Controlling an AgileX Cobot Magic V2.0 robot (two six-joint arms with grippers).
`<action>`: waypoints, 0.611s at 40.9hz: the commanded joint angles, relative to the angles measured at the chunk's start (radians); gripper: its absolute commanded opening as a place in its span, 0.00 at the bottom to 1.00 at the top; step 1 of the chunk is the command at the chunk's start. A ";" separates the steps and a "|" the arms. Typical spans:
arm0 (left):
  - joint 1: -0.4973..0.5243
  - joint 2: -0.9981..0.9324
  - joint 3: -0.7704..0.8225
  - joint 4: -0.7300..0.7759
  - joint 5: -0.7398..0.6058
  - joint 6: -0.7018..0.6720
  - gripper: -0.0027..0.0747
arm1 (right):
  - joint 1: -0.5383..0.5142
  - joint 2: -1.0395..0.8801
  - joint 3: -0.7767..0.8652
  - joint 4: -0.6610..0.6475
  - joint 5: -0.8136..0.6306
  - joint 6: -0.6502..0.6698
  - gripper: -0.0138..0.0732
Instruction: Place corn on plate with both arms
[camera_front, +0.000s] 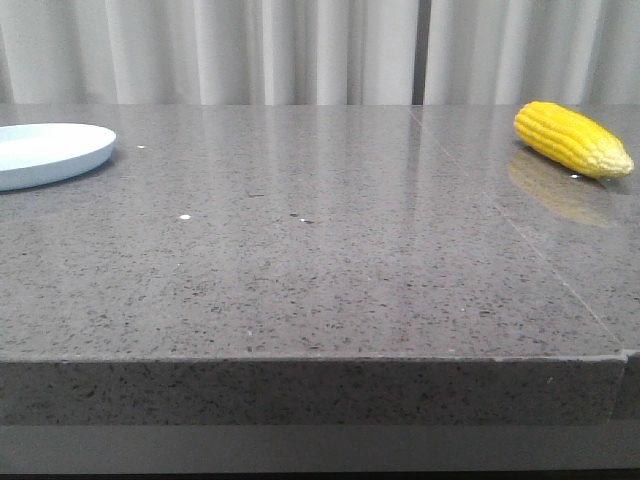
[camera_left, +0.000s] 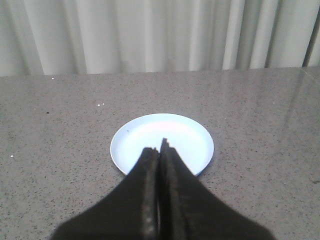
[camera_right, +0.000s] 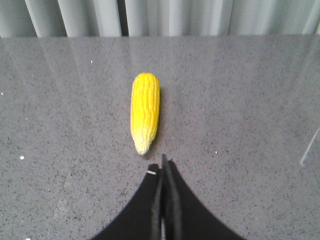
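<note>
The yellow corn (camera_front: 572, 139) lies on the grey table at the far right, its paler tip pointing right. In the right wrist view the corn (camera_right: 145, 111) lies just beyond my right gripper (camera_right: 162, 162), tip toward it, a small gap between them. The right gripper is shut and empty. The pale blue-white plate (camera_front: 45, 152) sits at the far left edge of the front view, empty. In the left wrist view the plate (camera_left: 145, 137) is just beyond and partly under my left gripper (camera_left: 159, 146), which is shut and empty. Neither gripper shows in the front view.
The grey speckled stone table (camera_front: 300, 250) has its front edge close to the camera. A seam (camera_front: 520, 235) runs across its right part. Pale curtains (camera_front: 320, 50) hang behind the table's far edge.
</note>
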 joint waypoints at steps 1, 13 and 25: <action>-0.006 0.013 -0.024 0.002 -0.076 -0.011 0.01 | 0.002 0.030 -0.023 -0.008 -0.062 -0.004 0.06; -0.006 0.015 -0.022 0.002 -0.022 -0.011 0.07 | 0.002 0.039 -0.029 -0.008 -0.003 -0.006 0.22; -0.006 0.015 -0.022 0.021 0.007 -0.011 0.67 | 0.002 0.043 -0.029 -0.008 0.046 -0.018 0.81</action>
